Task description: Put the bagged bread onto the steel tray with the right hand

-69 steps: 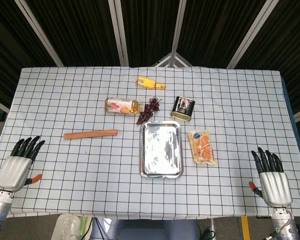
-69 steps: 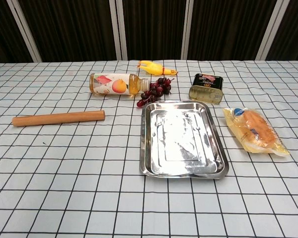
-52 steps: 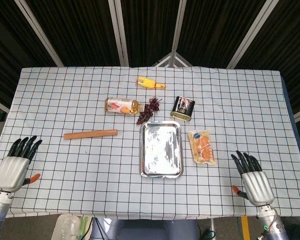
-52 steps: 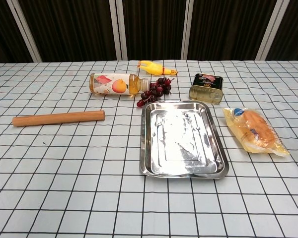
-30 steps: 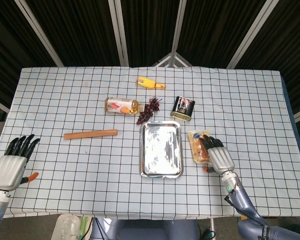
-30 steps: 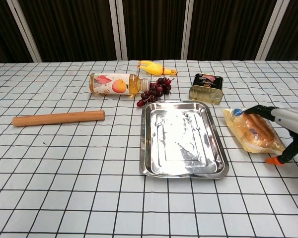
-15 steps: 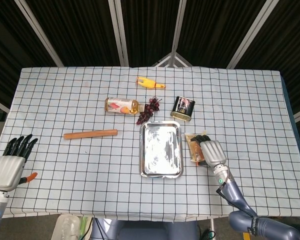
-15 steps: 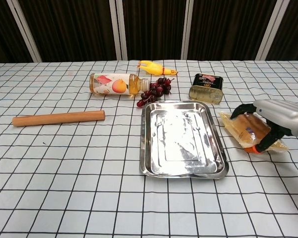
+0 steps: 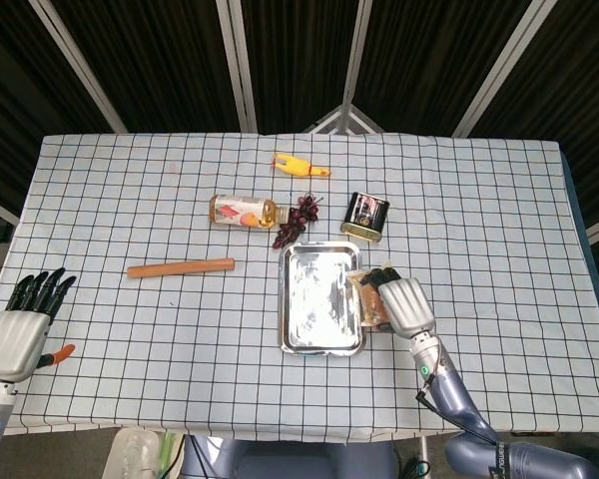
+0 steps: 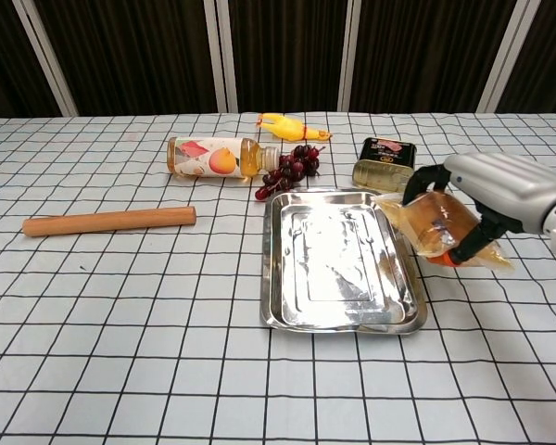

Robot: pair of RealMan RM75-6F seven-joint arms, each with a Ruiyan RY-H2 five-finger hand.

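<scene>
Dark curtained panels and metal struts frame our checked tablecloth (image 9: 130, 210), where the run has just turned from reaching to carrying. A couple of seconds ago our right hand (image 9: 404, 304) lay idle at the near right edge of the cloth; it has since crossed to the bagged bread (image 10: 435, 222), closed over it and raised it. We judge the pick done and only the placing left.

At centre lies the steel tray (image 9: 299, 344), bare and shiny, unmoved throughout. Our right hand now hangs at the tray's right rim, fingers curled over the top of the bag and thumb beneath. In the chest view the bread sits lifted off the cloth, tilted, its leading corner already over the tray's right edge, its crimped tail trailing behind the palm. A half-second ago the bag was still on the cloth beside the tray, so the lift is fresh. We reckon a short further sweep toward the tray's middle is needed before letting go, or the bag may land on the rim.

Our left hand (image 9: 15, 334) rests at the near left corner, fingers spread, holding nothing.

Unchanged: a wooden rod (image 9: 180, 267) left of the tray and, behind the tray, a juice bottle (image 9: 245, 211) on its side, a can (image 9: 365, 217), grapes (image 9: 298, 221) and a yellow toy (image 9: 299, 166).
</scene>
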